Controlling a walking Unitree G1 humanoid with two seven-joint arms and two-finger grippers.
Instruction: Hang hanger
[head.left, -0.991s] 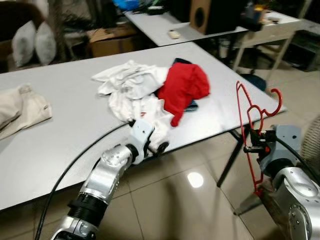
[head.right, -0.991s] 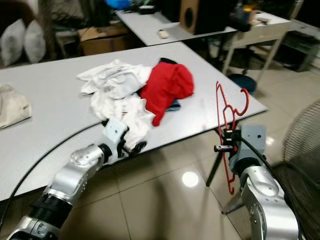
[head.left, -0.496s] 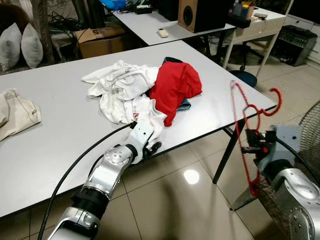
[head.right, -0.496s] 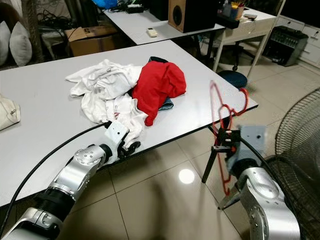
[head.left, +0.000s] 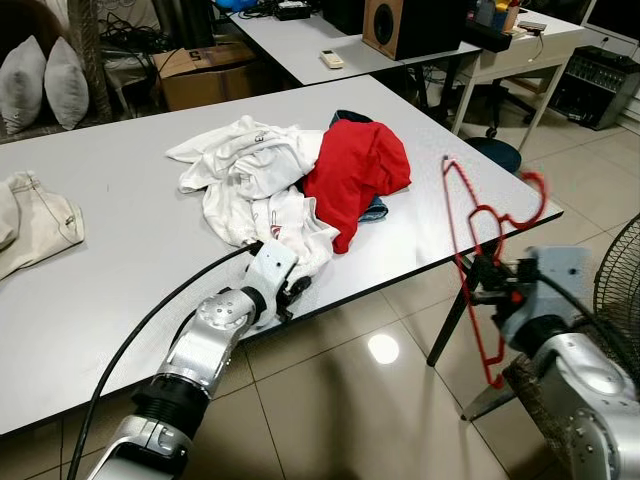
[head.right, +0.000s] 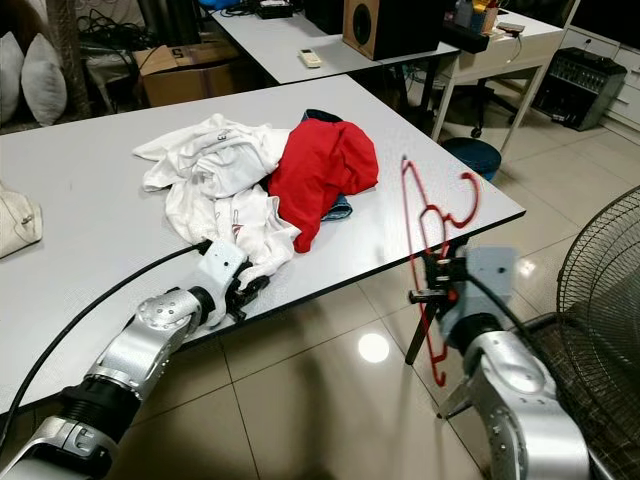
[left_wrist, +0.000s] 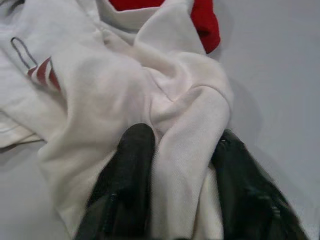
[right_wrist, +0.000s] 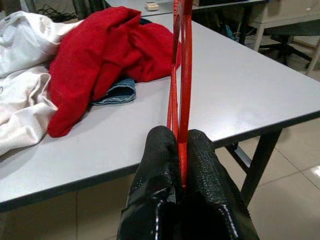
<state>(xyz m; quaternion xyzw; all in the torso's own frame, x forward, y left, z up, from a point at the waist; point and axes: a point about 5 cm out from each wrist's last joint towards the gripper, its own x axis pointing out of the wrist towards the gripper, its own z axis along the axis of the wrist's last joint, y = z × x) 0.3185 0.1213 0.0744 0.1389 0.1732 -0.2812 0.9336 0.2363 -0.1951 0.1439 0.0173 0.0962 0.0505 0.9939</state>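
Hanger (head.left: 487, 265) has swung closer to the tabletop (head.left: 120, 250) edge | thin red wire, upright, off the tabletop's corner | right end effector (right_wrist: 184, 150) clamped on its lower wire | left end effector (left_wrist: 175, 165) open around white shirt (left_wrist: 165, 115) fold.

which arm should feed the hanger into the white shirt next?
Right. The right hand is shut on the red hanger, off the table's edge; the left hand is open around the white shirt.

Matt cloth heap (head.left: 262, 180), glossy tile floor (head.left: 340, 400)
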